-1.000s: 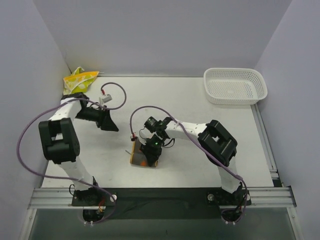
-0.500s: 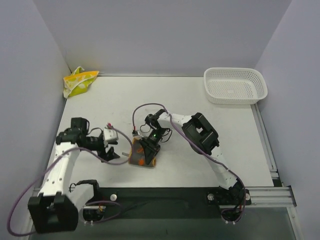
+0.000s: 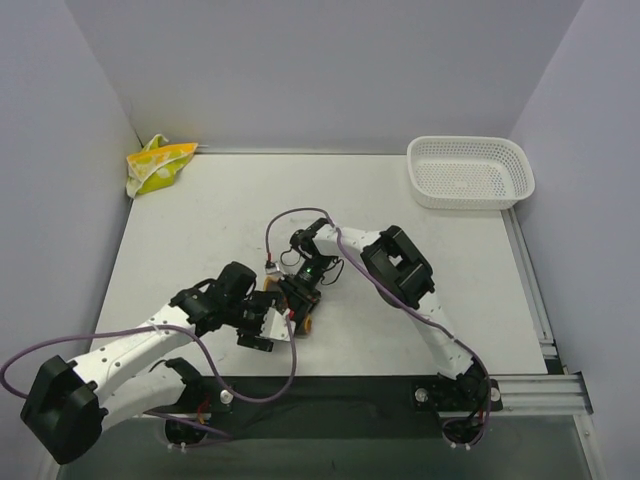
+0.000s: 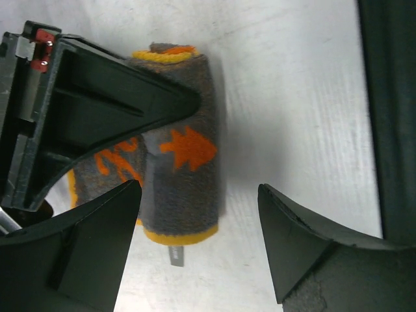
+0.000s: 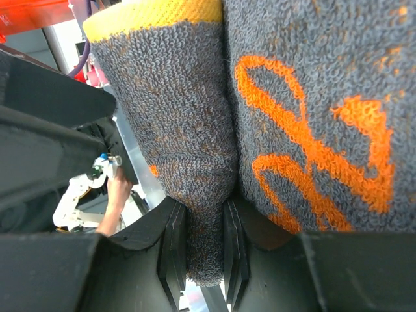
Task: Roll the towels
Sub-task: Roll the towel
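Note:
The grey towel with orange pattern [image 4: 185, 169] lies as a roll near the table's front middle, only an orange edge [image 3: 302, 320] showing from above. My right gripper [image 5: 203, 250] is shut on a fold of it, above the towel [image 3: 300, 293]; its black body [image 4: 97, 110] overlaps the roll's far end. My left gripper [image 4: 198, 195] is open, reaching in from the left [image 3: 279, 322], and its fingers stand either side of the roll's near end without touching. The pale yellow and lime-green towel [image 3: 157, 164] lies crumpled in the back left corner.
A white mesh basket [image 3: 470, 171] stands at the back right. A small grey tag [image 4: 174, 255] sticks out under the roll's near end. The dark front rail [image 4: 390, 117] runs close in front of the roll.
My left arm swung from the back left by the yellow towel down to the grey roll, its jaws widening. The right gripper stayed shut on the towel, shifting slightly.

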Controlling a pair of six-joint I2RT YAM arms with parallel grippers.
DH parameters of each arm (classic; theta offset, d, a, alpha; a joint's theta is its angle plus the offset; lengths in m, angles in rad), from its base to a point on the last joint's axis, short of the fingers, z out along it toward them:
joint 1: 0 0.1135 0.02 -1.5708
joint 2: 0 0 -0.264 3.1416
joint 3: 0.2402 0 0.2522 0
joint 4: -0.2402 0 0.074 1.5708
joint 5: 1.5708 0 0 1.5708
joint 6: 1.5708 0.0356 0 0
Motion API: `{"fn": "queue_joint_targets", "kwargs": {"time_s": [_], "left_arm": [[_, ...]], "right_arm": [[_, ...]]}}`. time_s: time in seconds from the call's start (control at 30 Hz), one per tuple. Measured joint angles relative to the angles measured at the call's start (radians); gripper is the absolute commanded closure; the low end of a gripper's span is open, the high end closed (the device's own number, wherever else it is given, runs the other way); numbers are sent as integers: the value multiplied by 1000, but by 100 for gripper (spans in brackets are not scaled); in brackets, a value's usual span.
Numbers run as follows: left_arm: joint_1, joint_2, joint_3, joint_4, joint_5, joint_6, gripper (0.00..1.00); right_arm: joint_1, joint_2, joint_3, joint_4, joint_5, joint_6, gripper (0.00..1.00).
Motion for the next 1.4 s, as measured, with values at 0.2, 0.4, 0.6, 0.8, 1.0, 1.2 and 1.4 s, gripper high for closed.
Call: {"fn": "queue_joint_targets", "kwargs": {"time_s": [0.2,0.4,0.6,0.8,1.0,1.2,1.4], "left_arm": [[-30,129,2,133,-74,-17,27],[-46,251,27,155,-114,-58,58],[-52,226,28,139,-129,-116,83],[-56,200,27,106,-148,-167,89],[-56,207,27,101,-169,-209,89],[-26,281,64,85,-137,-222,89],[84,481,231,-50,3,-208,89]], "right_arm": [[0,0,4,-3,9,14,79],[-1,0,8,-11,14,45,64],[-6,1,20,-19,9,111,52],[-27,10,21,-5,-16,193,49],[-46,12,20,22,-24,244,48],[-59,-35,-38,66,-23,243,39],[-147,-203,-120,127,139,213,31]]}}
